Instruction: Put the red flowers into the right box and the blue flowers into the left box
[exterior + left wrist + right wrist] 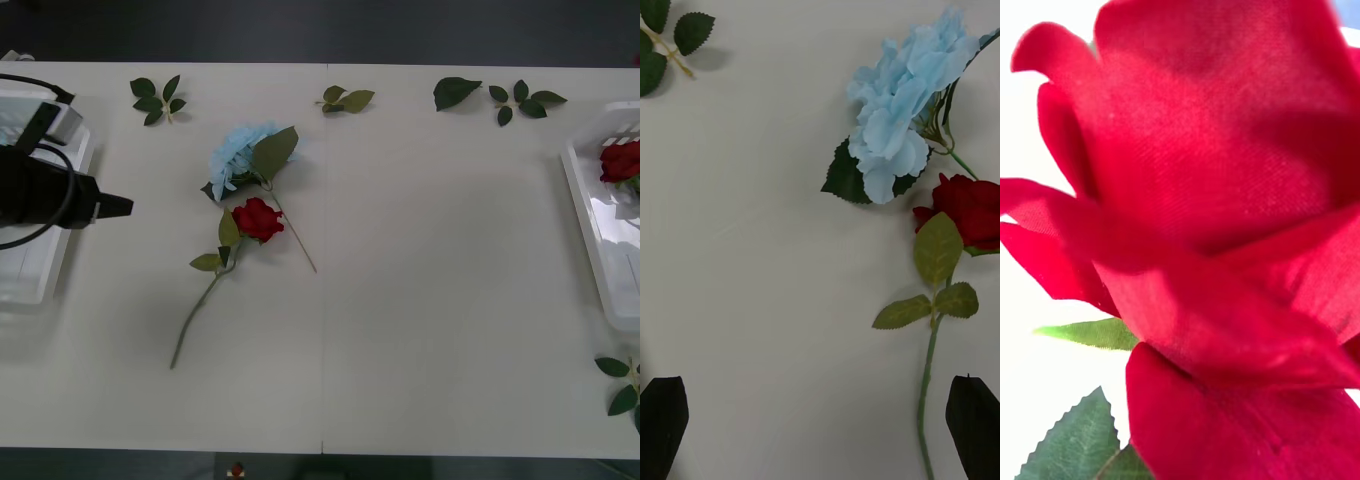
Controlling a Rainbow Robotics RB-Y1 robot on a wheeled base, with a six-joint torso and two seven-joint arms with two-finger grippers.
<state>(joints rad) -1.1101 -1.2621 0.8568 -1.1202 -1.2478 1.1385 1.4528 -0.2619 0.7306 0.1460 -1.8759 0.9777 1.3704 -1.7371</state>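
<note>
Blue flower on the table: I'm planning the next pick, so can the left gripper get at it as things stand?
Probably yes. The left gripper is open above bare table, and the blue flower lies ahead uncovered; only the red rose beside it lies close.

We note the tabletop (430, 300) as a smooth, matt off-white surface with a fine seam running front to back. The red rose (1217, 225) seen close in the right wrist view is woven cloth, the fine weave visible on the petals, with a soft low sheen. Its leaf (1075, 442) has a serrated edge and a matt textile face. The blue flower (899, 105) is thin, matt fabric, frilled. The right box (610, 230) at the tabletop's right edge is glossy white plastic with reflections. The left gripper (820, 424) shows black, matt fingers (974, 424). The left arm's housing (40, 185) is dull black, with cables.
</note>
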